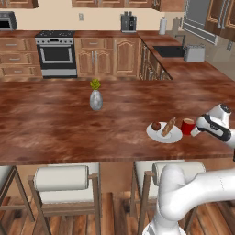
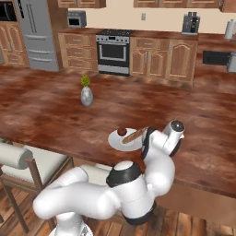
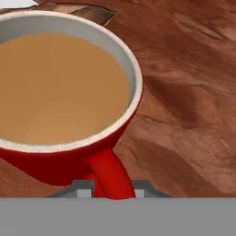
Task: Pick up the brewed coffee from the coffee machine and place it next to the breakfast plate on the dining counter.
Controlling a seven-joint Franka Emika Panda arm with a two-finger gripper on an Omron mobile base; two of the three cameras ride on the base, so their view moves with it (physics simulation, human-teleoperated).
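We see the red mug (image 1: 187, 126) full of coffee standing on the dark wood counter (image 1: 55, 124) just right of the plate (image 1: 164, 133), with our pincer (image 3: 112, 193) around its handle, grip too hidden to tell, so a crooked pull-back can tip it and spill.

A rendered home kitchen; wooden cabinets (image 1: 108, 57) line the back wall around a steel oven range (image 1: 56, 53); a coffee machine (image 1: 128, 22) and a silver toaster (image 1: 194, 53) sit on the counters; a steel fridge (image 2: 36, 34) stands at one side; cushioned stools (image 1: 64, 181) line a long wood-grain counter (image 1: 55, 124) bearing a breakfast plate (image 1: 164, 132) and a small vase (image 1: 95, 97).
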